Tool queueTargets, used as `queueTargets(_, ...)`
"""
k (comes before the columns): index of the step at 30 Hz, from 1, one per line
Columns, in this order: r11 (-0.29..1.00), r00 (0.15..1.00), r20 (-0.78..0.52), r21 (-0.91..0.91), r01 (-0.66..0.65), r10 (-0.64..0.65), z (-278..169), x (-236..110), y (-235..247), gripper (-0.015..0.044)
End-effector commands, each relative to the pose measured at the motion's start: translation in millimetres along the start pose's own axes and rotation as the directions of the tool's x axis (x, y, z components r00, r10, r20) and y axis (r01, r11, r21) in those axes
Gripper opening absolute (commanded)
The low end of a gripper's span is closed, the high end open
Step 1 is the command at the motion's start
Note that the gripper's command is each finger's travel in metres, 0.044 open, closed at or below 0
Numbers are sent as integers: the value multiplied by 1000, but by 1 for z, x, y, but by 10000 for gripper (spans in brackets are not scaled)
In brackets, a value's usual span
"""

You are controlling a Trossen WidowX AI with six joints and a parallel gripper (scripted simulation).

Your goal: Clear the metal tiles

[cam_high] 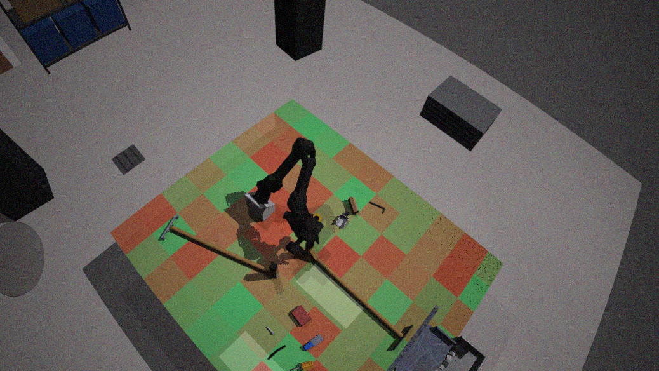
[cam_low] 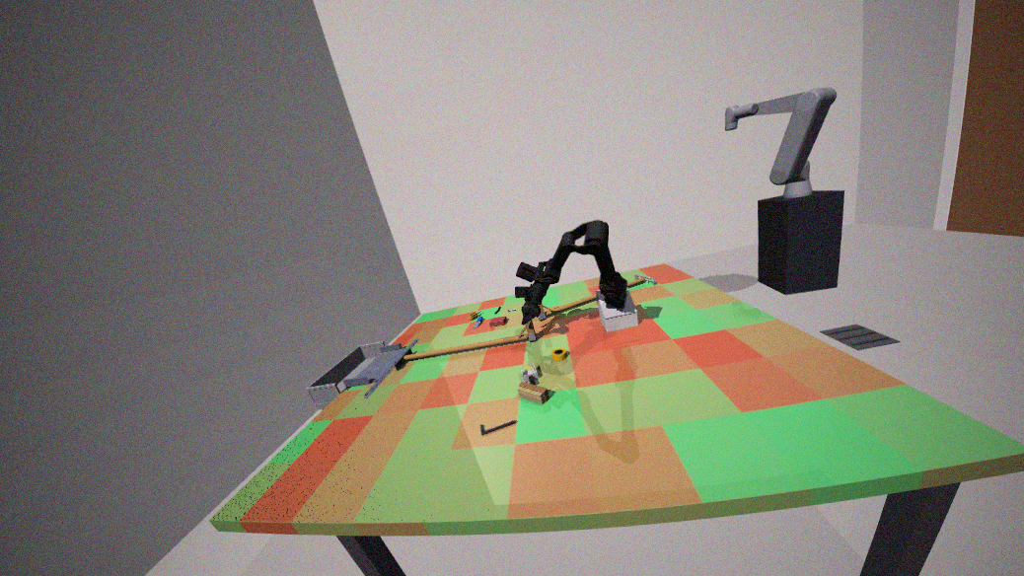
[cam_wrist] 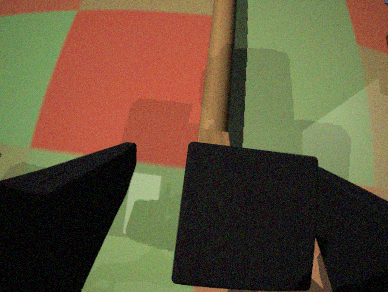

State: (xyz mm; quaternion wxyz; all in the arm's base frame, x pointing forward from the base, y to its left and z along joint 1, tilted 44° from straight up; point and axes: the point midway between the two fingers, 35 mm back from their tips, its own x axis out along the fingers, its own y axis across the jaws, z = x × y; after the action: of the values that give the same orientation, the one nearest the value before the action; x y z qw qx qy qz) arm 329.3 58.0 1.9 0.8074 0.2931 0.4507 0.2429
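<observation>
The long scraper lies flat on the checkered table, a wooden pole with a dark grip block at my end. Its blade rests against the grey steel bench plate. The dark catch box stands at the plate's far end, at the table's edge. My gripper is open, its fingers standing apart on either side of the grip block. The tiles are too small to make out.
A second long scraper lies to the left of the arm. A yellow tape roll, a wooden block, an allen key and a red block lie scattered about.
</observation>
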Motion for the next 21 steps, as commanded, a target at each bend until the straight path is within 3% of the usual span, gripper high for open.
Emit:
queueTargets(1,1000,1000,-1,-2,4,-4,2,-3,-1,440)
queueTargets(21,1000,1000,-17,-7,23,-23,27,-48,-12,440)
